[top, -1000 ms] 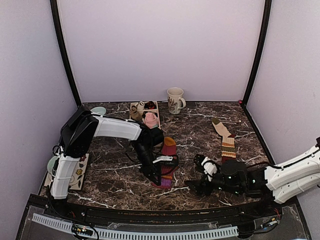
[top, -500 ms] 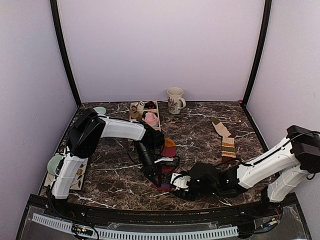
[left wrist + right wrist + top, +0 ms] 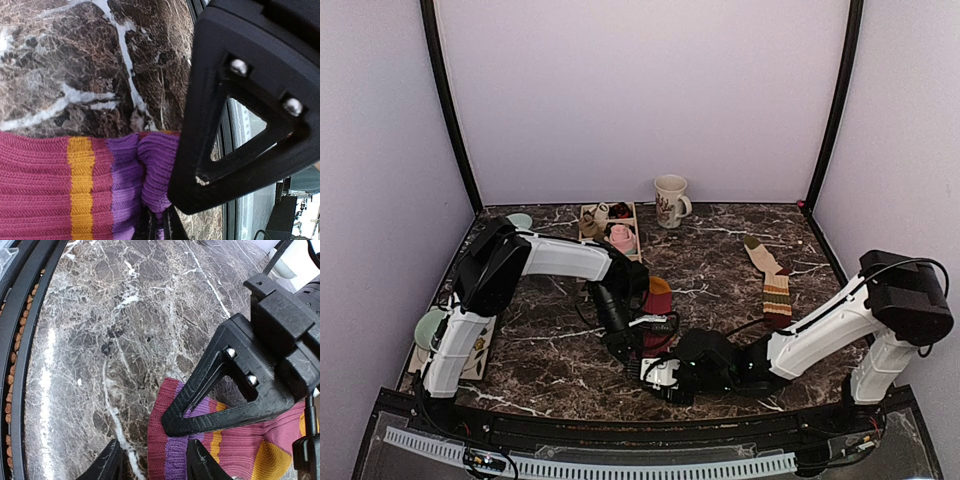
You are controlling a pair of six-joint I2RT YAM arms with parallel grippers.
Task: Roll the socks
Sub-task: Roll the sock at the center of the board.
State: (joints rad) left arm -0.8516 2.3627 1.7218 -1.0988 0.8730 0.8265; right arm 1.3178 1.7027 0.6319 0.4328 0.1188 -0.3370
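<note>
A striped maroon, purple and orange sock [image 3: 658, 300] lies lengthwise at the table's middle. My left gripper [image 3: 632, 350] is shut on its purple cuff [image 3: 155, 175], which bunches up between the fingertips [image 3: 172, 227]. My right gripper [image 3: 655, 372] has come in low from the right to the same near end. It stands open [image 3: 154, 462], one finger [image 3: 107, 462] over bare marble and the other [image 3: 200, 460] over the sock's [image 3: 175, 450] cuff edge. A second sock [image 3: 775, 285], beige with reddish-brown patches and stripes, lies flat at the right.
A wooden box [image 3: 592, 212] at the back holds a pink bundle [image 3: 620, 238] and small dark things. A mug [image 3: 670, 200] stands to the right of it. A green bowl [image 3: 517, 220], plates [image 3: 425, 328] and a flowered card [image 3: 480, 352] sit at the left. The table's front rail [image 3: 20, 355] is close.
My right arm has swung left across the front of the table to the striped sock's near end, and its jaws have narrowed. The left gripper has kept its hold in place.
</note>
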